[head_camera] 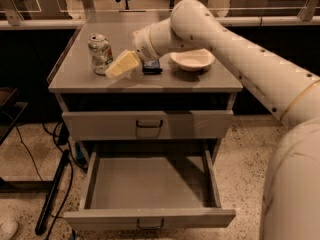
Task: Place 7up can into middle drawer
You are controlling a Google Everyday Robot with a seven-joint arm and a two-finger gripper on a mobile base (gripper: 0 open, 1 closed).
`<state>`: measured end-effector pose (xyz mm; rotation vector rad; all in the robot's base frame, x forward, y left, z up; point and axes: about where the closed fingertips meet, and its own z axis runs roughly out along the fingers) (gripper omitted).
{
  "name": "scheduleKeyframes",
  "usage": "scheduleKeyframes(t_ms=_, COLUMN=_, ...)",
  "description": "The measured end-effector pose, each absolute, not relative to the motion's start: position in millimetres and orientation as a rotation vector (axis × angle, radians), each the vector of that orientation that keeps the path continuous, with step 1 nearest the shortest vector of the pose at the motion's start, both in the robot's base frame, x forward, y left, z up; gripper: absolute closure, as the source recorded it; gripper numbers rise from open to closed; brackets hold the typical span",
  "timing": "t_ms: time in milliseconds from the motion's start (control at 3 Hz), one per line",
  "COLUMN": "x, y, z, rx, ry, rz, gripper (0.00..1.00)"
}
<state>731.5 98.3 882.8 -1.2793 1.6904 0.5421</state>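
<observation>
The 7up can stands upright on the left of the grey cabinet top; it is whitish-silver with green marks. My gripper hangs just right of the can, close to it, its pale yellow tips pointing left and down. The middle drawer is pulled out below, its shallow tray holding nothing, a small handle on its front. The like-fronted drawer above it is closed.
A cream bowl sits on the right of the top. A flat dark packet lies between bowl and gripper. My white arm crosses from the right. A dark stand and cables are on the floor at left.
</observation>
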Motion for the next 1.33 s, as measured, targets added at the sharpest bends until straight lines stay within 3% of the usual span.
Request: scheduleKeyframes(t_ms=1333, x=769.7, y=150.2, z=879.9, rx=-1.217, ry=1.556, rz=0.659, gripper=0.0)
